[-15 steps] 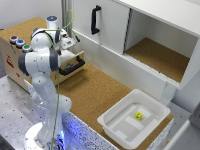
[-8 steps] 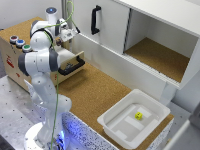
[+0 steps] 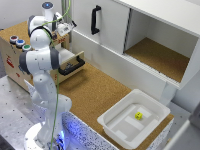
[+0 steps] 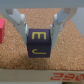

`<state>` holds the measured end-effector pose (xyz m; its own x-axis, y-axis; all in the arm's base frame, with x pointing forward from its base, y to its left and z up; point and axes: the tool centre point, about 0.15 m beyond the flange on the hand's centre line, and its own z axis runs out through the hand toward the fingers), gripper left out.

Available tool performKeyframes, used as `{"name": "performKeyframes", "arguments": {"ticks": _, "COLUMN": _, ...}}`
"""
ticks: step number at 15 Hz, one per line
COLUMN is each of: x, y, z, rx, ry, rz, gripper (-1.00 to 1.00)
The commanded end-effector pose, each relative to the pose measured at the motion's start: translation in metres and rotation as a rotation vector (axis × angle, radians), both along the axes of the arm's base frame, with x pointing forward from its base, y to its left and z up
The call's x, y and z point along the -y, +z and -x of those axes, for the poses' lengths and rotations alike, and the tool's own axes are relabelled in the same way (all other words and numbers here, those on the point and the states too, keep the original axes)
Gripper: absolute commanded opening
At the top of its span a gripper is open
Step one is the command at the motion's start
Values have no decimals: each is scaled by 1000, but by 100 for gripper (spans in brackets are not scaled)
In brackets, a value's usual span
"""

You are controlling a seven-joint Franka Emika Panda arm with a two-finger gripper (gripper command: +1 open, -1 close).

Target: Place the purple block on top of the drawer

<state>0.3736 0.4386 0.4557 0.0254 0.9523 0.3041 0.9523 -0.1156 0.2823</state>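
Purple block (image 4: 38, 44): cube seen only in the wrist view, yellow letter "E" on its upper face and a yellow "J"-like mark on the face below; it is held in the jaws, lifted above the cork top (image 4: 42, 67) of the low wooden cabinet (image 3: 11, 54), which puts it above the drawer.

Gripper (image 4: 38, 30): two pale fingers (image 4: 18, 22) spread to either side of the block's upper edge; the jaws stand apart at about the block's width, and the pads press the block. In the exterior view the gripper (image 3: 64, 29) hangs over the cabinet, its fingertips and the block hidden by the wrist.

Red or pink item (image 4: 2, 31): at the picture's edge in the wrist view, just beside the block, on the cork; its kind is unclear.

Red writing (image 4: 64, 76): a strip along the cabinet's front edge below the cork, too blurred to read.

Drawer (image 3: 75, 63): pale wood, black bar handle (image 3: 72, 67), pulled partly out of the cabinet front; shown only by the exterior view.

Round coloured pieces (image 3: 20, 43): three in a row on the cabinet top, exterior view only.

White bin (image 3: 134, 118): on the cork floor towards the exterior view's right, holding a small yellow object (image 3: 138, 116).

Tall white cupboard (image 3: 107, 25): black vertical handle (image 3: 94, 19), open compartment with cork base beside it
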Motion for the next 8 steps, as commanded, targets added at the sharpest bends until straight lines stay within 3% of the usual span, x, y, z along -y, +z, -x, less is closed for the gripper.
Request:
{"name": "performKeyframes", "arguments": {"ticks": 1, "x": -36, "y": -7, "z": -5, "rx": -63, "ry": 30, "rz": 58, "gripper": -100}}
{"name": "performKeyframes", "arguments": {"ticks": 4, "x": -47, "y": -14, "z": -5, "rx": -36, "ry": 6, "rz": 77, "gripper": -100}}
{"name": "performKeyframes", "arguments": {"ticks": 5, "x": -48, "y": -13, "z": -5, "rx": -30, "ry": -13, "rz": 71, "gripper": 100}}
{"name": "performKeyframes", "arguments": {"ticks": 8, "x": -45, "y": -4, "z": -4, "rx": -13, "ry": -23, "rz": 60, "gripper": 100}}
